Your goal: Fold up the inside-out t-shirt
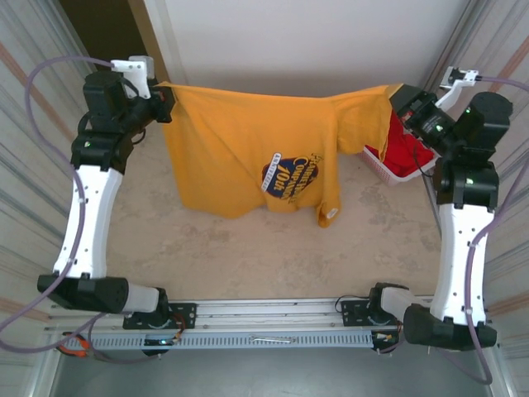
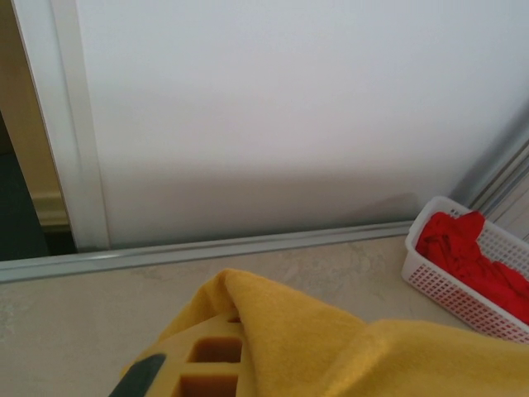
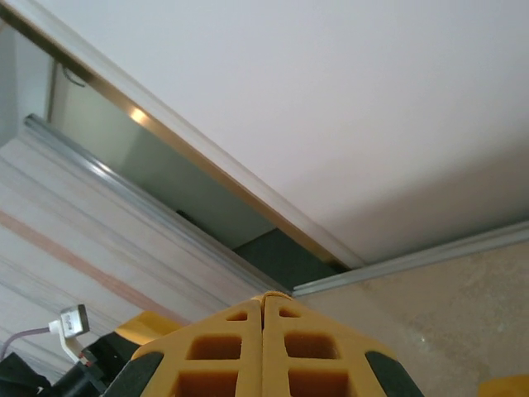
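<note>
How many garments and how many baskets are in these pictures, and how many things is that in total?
Garments: 2, the yellow t-shirt and the red garment
Baskets: 1, the white basket
Total: 3

The table [image 1: 248,256] was surveyed from above and behind the arm bases [image 1: 157,318], while each wrist view was taken from high over the table, faced toward the back wall [image 1: 289,41] shared by all three.
</note>
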You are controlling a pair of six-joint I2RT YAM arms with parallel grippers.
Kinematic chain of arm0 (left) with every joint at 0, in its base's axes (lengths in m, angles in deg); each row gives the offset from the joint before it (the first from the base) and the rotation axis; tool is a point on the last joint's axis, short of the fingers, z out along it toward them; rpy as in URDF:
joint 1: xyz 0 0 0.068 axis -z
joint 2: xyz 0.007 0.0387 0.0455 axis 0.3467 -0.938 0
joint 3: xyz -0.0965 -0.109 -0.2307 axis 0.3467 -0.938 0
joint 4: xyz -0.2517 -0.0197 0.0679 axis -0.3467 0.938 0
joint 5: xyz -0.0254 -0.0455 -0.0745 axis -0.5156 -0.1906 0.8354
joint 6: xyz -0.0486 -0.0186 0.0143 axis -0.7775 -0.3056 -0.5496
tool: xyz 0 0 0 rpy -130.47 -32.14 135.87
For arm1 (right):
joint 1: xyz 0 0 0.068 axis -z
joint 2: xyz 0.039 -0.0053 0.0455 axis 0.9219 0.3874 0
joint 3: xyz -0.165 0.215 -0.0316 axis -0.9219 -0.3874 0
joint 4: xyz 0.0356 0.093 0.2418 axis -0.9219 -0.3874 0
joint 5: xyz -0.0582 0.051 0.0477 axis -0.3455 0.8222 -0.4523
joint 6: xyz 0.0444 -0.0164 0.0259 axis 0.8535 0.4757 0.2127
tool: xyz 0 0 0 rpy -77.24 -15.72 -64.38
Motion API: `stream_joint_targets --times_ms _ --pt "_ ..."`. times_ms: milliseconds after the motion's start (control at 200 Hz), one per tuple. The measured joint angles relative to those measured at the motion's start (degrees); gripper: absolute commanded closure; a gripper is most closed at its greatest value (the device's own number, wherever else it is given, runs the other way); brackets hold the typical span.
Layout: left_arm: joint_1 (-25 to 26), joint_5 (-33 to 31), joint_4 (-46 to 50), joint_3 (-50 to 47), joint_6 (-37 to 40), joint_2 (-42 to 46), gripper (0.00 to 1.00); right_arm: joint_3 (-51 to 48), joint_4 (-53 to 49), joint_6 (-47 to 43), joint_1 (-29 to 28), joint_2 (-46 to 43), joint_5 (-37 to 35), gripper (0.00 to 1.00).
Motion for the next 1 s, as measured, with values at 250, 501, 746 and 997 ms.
stream_joint_targets --times_ms 250,501,746,997 --pt "0.0 -2.2 2.5 12.4 1.2 -21.7 1.0 -1.8 1.4 -0.3 -1.9 14.6 -3.0 1.0" --pt "0.0 -3.0 9.0 33.2 -0.6 -32.5 1.0 13.1 -0.1 -0.2 -3.5 22.7 -4.3 1.0" --pt "0.8 -3.0 4.3 14.1 -0.9 -13.4 1.0 8.0 2.1 -1.1 -7.2 8.3 -5.8 1.0" --pt "5.6 -5.6 -2.1 -26.6 -3.3 6.5 1.0 -26.2 1.9 -4.0 -22.9 -12.8 -14.3 1.0"
